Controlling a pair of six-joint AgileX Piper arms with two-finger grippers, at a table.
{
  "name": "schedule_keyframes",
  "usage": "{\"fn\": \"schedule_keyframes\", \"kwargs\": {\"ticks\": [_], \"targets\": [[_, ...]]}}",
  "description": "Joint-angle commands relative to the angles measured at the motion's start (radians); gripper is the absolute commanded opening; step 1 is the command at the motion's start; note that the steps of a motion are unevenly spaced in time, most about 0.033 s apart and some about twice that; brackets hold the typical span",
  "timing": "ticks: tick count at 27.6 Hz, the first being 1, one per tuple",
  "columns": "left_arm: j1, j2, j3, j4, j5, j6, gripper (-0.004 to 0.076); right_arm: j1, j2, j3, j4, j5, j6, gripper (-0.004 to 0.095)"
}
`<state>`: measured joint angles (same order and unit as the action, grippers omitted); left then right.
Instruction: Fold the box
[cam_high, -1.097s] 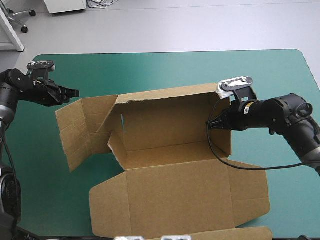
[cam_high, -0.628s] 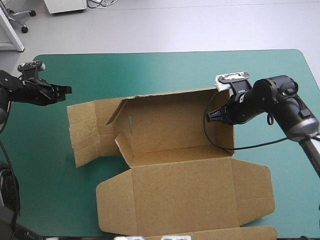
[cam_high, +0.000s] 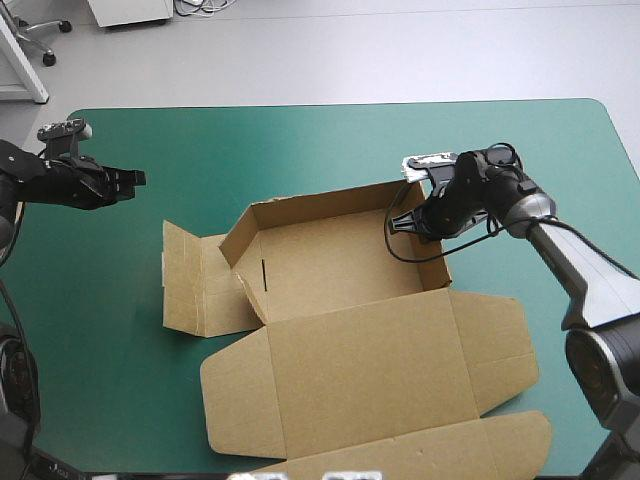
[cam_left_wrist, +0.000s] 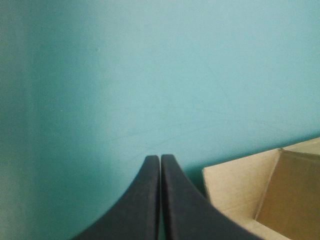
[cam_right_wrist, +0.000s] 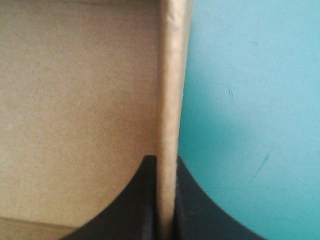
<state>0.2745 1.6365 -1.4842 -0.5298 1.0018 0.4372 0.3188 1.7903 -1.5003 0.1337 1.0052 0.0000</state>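
The right gripper (cam_high: 410, 222), clamped on the right wall of the box (cam_high: 340, 270) mid-table, has swung it round. Its left flap (cam_high: 195, 290) is now creased, its outer part sticking up (still to tuck in); the left gripper (cam_high: 138, 178) hovers far-left, pinched together and empty.

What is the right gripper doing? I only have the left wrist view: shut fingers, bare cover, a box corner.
Observer: The right gripper is shut on a wall of the box at its far right corner.
Operator: Is the lid up?
Observer: No. The lid lies flat toward the table's near edge, so the box is an open tray.
Operator: Left side tucked?
Observer: No. The left flap is outside the tray, its outer part sticking up.
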Motion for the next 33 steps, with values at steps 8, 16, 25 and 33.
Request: {"fn": "schedule_keyframes", "kwargs": {"ticks": [8, 16, 25, 33], "targets": [[0.002, -0.042, -0.032, -0.051, -0.029, 0.004, -0.0006, -0.003, 0.106, -0.155, -0.008, -0.028, -0.035, -0.0028], [0.002, -0.042, -0.032, -0.051, -0.036, 0.006, -0.0006, -0.003, 0.107, -0.290, -0.012, 0.106, -0.111, 0.0063], [0.002, -0.042, -0.032, -0.055, -0.036, 0.006, -0.0006, -0.003, 0.127, -0.375, -0.030, 0.125, -0.109, 0.0462], [0.002, -0.042, -0.032, -0.058, -0.034, 0.006, -0.0006, -0.003, 0.132, -0.420, -0.034, 0.191, -0.091, 0.0495]]}}
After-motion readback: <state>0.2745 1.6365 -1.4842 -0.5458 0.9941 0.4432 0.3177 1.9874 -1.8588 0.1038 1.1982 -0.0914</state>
